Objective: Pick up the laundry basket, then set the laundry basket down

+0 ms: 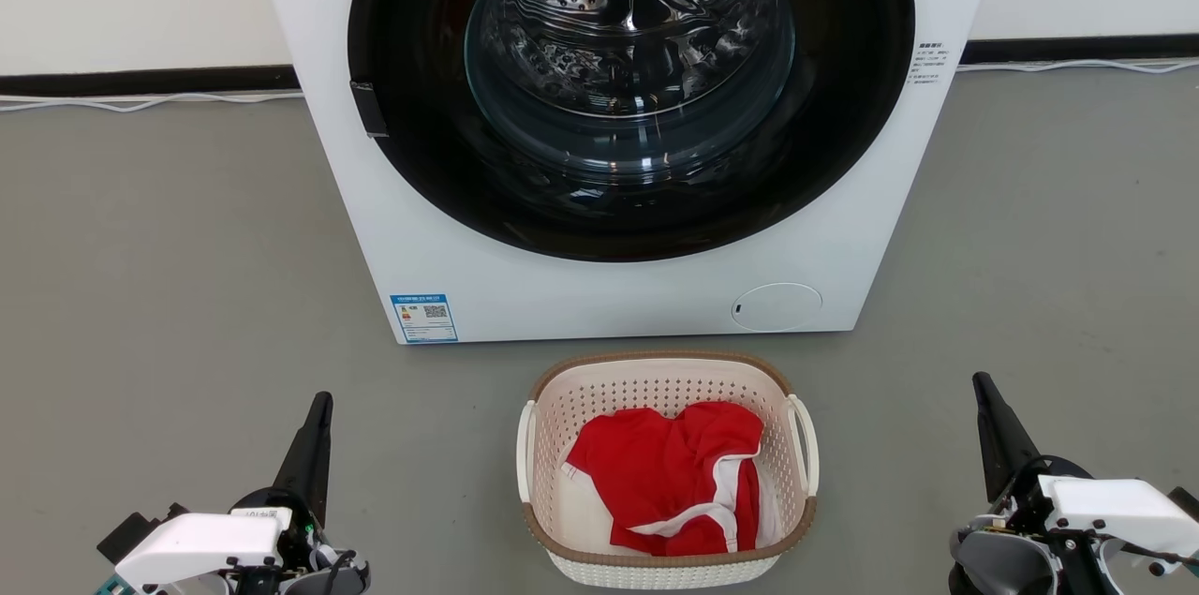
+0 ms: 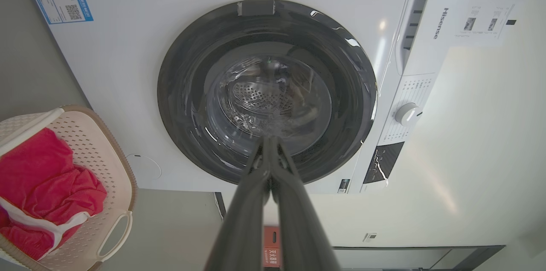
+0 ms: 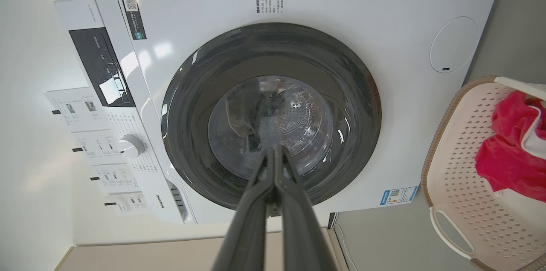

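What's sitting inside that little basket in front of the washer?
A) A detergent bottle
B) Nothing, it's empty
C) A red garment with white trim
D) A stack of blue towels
C: a crumpled red garment with white trim lies inside the laundry basket, which stands on the floor just in front of the washing machine.
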Robot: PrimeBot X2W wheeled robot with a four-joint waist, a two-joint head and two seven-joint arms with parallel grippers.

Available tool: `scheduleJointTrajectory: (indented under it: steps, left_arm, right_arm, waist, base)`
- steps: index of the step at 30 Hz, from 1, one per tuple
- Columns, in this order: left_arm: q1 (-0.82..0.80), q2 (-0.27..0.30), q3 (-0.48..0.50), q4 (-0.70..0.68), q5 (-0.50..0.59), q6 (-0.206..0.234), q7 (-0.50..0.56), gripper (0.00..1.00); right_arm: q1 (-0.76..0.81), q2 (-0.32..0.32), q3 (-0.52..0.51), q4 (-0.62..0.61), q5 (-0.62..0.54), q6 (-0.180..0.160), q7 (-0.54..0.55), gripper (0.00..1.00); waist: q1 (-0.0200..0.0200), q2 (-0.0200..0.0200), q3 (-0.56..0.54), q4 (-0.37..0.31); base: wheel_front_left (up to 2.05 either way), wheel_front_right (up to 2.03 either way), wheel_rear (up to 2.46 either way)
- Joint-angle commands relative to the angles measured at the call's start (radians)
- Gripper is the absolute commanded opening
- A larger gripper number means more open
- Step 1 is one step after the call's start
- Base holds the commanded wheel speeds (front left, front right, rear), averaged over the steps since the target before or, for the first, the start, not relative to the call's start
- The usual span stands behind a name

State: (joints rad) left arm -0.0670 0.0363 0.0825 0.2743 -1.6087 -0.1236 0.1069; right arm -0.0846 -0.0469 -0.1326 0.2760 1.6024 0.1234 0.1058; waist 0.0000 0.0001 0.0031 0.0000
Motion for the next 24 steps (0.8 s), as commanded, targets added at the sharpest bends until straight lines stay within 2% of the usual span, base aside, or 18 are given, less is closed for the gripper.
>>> scheduleJointTrajectory:
  steps: [1,24]
  left_arm:
    - [-0.041,0.014,0.031,-0.029,0.0,-0.007,0.006,0.0]
    - [-0.041,0.014,0.031,-0.029,0.0,-0.007,0.006,0.0]
  right_arm:
    - [-0.023,-0.003,0.019,-0.031,0.007,0.007,0.007,0.0]
    - [-0.023,-0.003,0.019,-0.031,0.007,0.007,0.007,0.0]
  waist:
    - [0.0,-0.0001,0.0,0.0]
    - [0.0,-0.0001,0.0,0.0]
  base:
    - [0.0,0.0,0.0]
    - [0.0,0.0,0.0]
